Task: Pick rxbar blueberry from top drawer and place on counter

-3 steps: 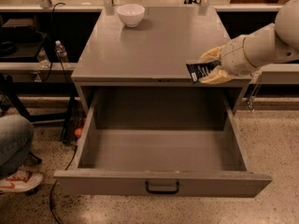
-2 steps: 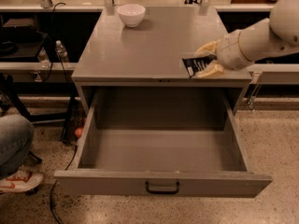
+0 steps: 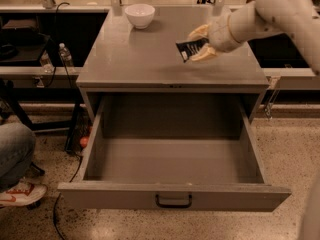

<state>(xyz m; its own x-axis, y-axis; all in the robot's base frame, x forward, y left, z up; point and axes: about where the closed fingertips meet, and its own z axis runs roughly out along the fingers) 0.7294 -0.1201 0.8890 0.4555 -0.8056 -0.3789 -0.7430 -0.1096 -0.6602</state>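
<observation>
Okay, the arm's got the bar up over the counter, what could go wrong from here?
1. The gripper holds the rxbar blueberry by one end, tilted, and seemingly above the counter. Released from there, it may bounce or slide.
2. The top drawer stands open below the counter's front edge, so a bar sliding forward could drop back in.
3. The white bowl sits at the back of the counter. A long reach might nudge it, though it is well apart from the gripper.
</observation>
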